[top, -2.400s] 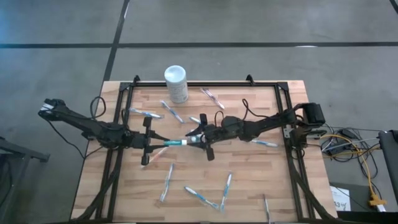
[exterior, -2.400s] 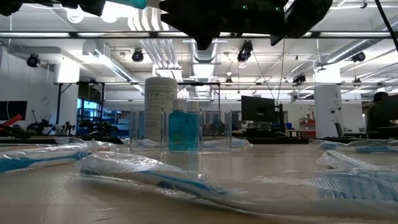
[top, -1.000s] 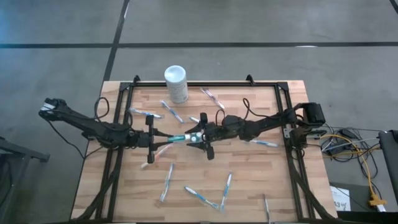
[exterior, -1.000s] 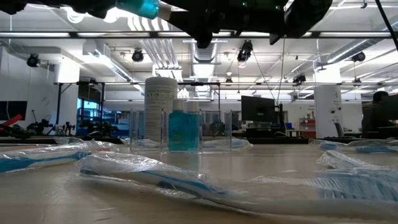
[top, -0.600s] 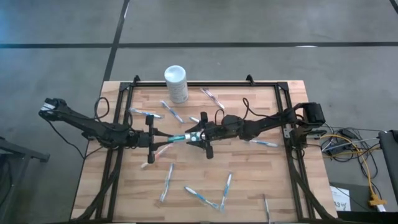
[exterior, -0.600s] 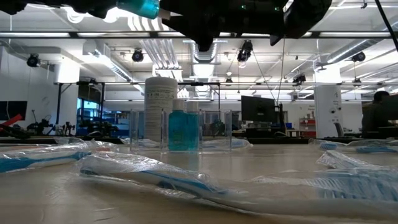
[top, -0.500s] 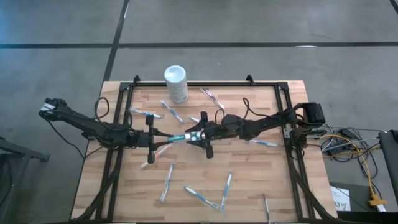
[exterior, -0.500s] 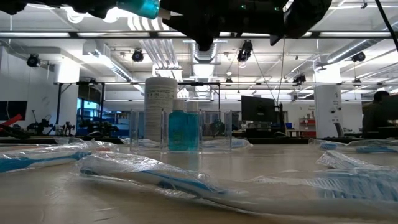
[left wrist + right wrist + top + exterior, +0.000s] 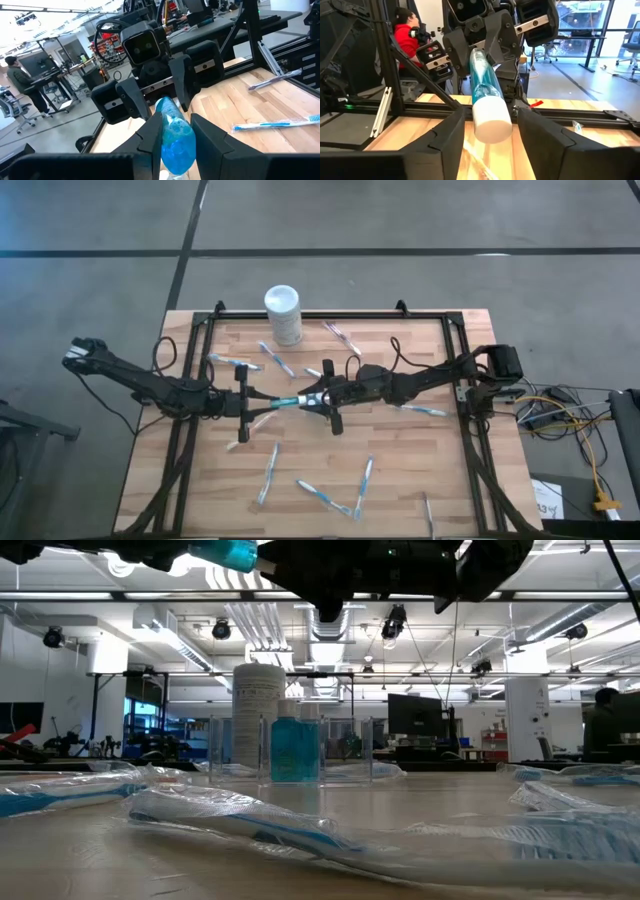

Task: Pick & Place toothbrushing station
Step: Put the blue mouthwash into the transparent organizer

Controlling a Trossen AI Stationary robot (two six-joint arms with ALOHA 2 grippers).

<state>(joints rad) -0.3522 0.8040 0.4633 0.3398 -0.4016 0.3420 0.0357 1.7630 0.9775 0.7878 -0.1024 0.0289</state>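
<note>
- Left gripper [image 9: 262, 402] above the middle of the table [image 9: 400, 470], reaching in from 9 o'clock. Fingers clamped on a blue tube [image 9: 288, 401], which lies level and clear of the wood
- In the left wrist view the tube [image 9: 176, 140] sits pinched between both dark fingers [image 9: 150, 137]
- Right gripper [image 9: 318, 398] comes in from 3 o'clock and meets the tube's other end. Right wrist view: the white cap [image 9: 491, 120] sits between its fingers [image 9: 452, 135], the jaws closed on it and holding it
- Toothbrushing station [image 9: 225, 750]: clear holder, upright on the table toward the far side, seen in the low view only. It stands just beside the white canister [image 9: 258, 710], at its 3 o'clock in that view
- A blue bottle [image 9: 295, 750] shows through the holder's walls; inside or behind, cannot tell
- From above, the canister [image 9: 283, 313] stands at the table's 12 o'clock edge; cannot pick out the holder there
- Wrapped toothbrushes [image 9: 322, 495] scattered all over the table, some close to the grippers as seen from above
</note>
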